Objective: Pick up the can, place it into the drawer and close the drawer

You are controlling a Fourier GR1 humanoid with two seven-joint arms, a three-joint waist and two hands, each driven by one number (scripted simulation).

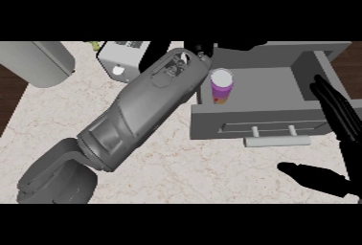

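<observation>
The can (221, 86), purple with a pale top, is seen standing upright inside the open drawer (268, 117), in its left part, against the left wall. The placing step therefore appears to be done or all but done, and closing the drawer is judged to be what remains.

The left hand (200, 49) is reached across over the drawer's left rear corner; only dark fingers are seen past the grey forearm (145, 107), just above the can. Whether those fingers are spread or curled cannot be told, as they are largely hidden by the wrist, and contact with the can cannot be confirmed; it looks as though they are apart from it.

The right hand (339, 124) is shown at the right edge, its fingers straight and opened wide, with the thumb well below them; nothing is held. The drawer's front panel and its pale handle (277, 141) lie to the left of these fingers.

For the next move, the left hand would need to be lifted clear of the drawer without the can being tipped. The front panel would then be pushed away from the robot, squarely, so that the drawer slides shut over the table (212, 172).
</observation>
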